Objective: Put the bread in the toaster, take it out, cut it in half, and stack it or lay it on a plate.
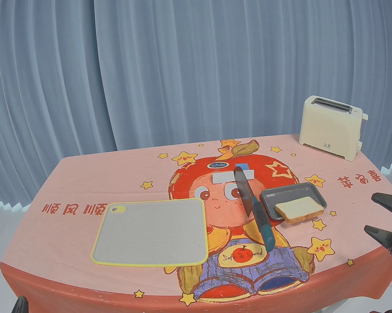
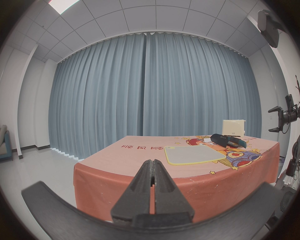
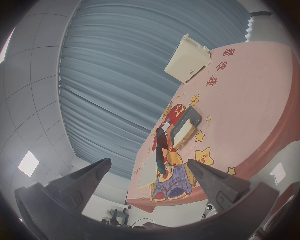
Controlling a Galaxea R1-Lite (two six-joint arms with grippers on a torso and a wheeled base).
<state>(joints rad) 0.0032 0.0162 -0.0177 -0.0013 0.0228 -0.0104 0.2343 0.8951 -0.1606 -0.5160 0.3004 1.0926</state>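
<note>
**Whole slice on the plate, both grippers off the table**

The bread [image 1: 299, 209] is one uncut slice with a pale crumb and a tan crust. It lies flat on the dark grey plate [image 1: 272, 196], at about 3 o'clock from the table's [image 1: 94, 181] middle, and its near edge overhangs the plate's rim. The knife [image 1: 255, 208] lies just beside the plate at its 9 o'clock, with the dark blade pointing away and the teal handle toward the robot. The grey, yellow-rimmed board [image 1: 153, 233] lies flat at 8 o'clock. The cream toaster [image 1: 332, 127] stands at 2 o'clock near the far edge, slots up.

The right gripper [image 1: 371, 214] hangs off the table's edge at 4 o'clock. Its fingers are spread wide with nothing between them, and the tips point toward the table. The left gripper [image 2: 153, 162] sits low off the near corner at 7 o'clock, aimed at the table, with its fingers pressed together on nothing.

Red characters are printed on the cloth at 9 and 3 o'clock. The toaster's front bears a small dark mark, too small to make out.
</note>
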